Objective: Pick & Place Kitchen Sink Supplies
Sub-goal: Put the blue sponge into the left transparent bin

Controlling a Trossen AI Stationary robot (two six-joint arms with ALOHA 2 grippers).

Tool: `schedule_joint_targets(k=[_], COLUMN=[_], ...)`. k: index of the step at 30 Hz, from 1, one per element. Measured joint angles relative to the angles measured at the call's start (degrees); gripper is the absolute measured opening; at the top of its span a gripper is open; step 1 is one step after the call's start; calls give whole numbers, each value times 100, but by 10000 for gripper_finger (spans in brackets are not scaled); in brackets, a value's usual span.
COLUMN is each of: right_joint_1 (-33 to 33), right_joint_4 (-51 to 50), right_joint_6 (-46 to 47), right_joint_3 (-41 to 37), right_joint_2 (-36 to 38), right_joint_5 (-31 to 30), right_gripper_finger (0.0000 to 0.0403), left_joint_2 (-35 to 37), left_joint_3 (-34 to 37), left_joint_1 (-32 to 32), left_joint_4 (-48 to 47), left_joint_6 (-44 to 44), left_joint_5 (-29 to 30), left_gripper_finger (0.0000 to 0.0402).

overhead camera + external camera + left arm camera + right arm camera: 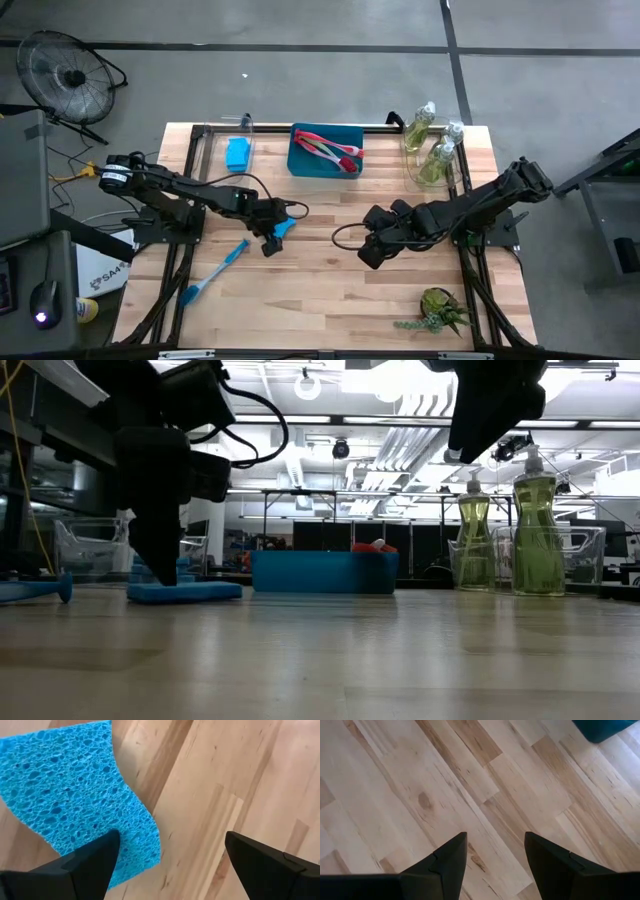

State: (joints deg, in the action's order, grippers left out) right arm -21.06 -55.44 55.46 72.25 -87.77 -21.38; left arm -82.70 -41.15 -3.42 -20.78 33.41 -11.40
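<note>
Two sponges showed in the high view: one point(237, 153) lay in a clear bin point(225, 140) at the worktop's point(330, 290) far left, and the other point(285, 227) sat on the bare wood just under the left pincer point(272, 238). Three brushes were also there, two red ones point(330, 148) resting in the blue tray point(300, 165) and a blue one point(215, 272) loose on the wood near the left edge. Three bottles point(432, 150) stood grouped at the far right, apparently inside another clear bin. A plant point(440, 308) lay near the front right. The right pincer point(372, 248) hung over open wood at mid-worktop. In the low view the left pincer point(160, 555) reached down to the flat sponge point(185, 592), the tray point(325, 572) stood behind, and two bottles point(538, 525) were plainly seen at the right. In the left wrist view the pincer point(167, 865) was spread wide, one finger point(85, 865) over the sponge's point(70, 795) edge, nothing gripped. In the right wrist view the pincer point(495, 862) stood partly open over bare planks, empty, with the tray's corner point(602, 727) just visible. By my judgement the task was partway: one sponge, two brushes and the bottles looked placed, while the loose sponge and blue brush remained.
</note>
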Motion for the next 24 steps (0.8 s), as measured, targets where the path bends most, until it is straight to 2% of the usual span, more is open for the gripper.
schedule_joint_targets(k=[7, 14, 24], right_joint_1=[0, 0, 0], right_joint_4=[0, 0, 0], right_joint_6=[-19, -10, 0], right_joint_3=[0, 0, 0], right_joint_2=[0, 0, 0], right_joint_5=[6, 9, 7], right_gripper_finger=[193, 193, 193], left_joint_2=[4, 7, -183], left_joint_3=[-376, -1096, -1162], left_joint_1=[0, 0, 2], left_joint_4=[-303, -1794, -1820], left_joint_6=[-89, -278, -99], left_joint_5=[91, 631, 1033], left_gripper_finger=[358, 358, 358])
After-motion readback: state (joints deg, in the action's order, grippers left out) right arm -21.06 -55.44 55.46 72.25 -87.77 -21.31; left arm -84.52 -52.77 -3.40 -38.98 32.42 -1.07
